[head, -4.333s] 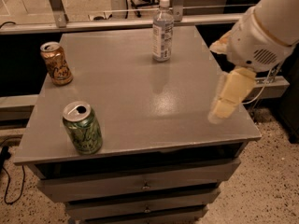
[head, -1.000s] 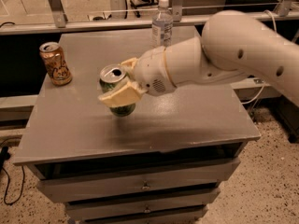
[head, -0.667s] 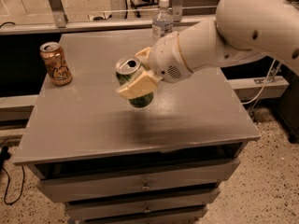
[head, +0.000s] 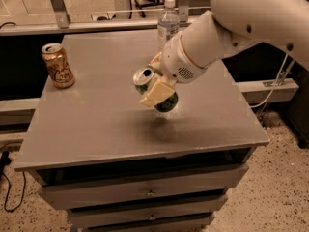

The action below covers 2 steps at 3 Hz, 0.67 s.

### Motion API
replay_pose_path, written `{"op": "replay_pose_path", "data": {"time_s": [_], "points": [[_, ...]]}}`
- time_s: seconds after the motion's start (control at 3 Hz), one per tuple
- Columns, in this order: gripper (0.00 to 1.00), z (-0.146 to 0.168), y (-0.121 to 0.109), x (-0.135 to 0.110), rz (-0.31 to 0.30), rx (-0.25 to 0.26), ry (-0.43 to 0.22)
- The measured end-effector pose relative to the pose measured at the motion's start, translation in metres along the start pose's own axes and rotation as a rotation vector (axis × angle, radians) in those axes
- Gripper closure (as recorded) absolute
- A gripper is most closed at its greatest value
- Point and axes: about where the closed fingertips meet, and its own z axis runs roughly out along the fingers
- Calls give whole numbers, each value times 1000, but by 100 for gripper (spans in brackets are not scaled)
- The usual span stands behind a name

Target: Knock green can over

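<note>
The green can (head: pixel 166 102) is clamped in my gripper (head: pixel 153 84) over the middle of the grey table (head: pixel 96 124). It is tilted, with its silver top (head: pixel 143 75) leaning to the left, and it hangs a little above the tabletop, with a shadow beneath it. One cream finger (head: pixel 155 93) lies across the can's front; the other is behind the can. My white arm reaches in from the upper right.
An orange-brown can (head: pixel 58 65) stands upright at the table's back left. A clear plastic bottle (head: pixel 167 22) with a white cap stands at the back, just behind my arm. Drawers sit under the tabletop. Speckled floor lies to the right.
The can stood at the front left with my gripper away at the right. My gripper took hold of it and has since carried it right and upward, tilting it.
</note>
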Motion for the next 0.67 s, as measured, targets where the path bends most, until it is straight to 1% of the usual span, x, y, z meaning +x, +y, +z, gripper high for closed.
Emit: {"op": "replay_pose_path", "data": {"time_s": [0.33, 0.67], "points": [[85, 14, 2, 6, -26, -9, 95], [62, 28, 7, 6, -53, -21, 151]]}}
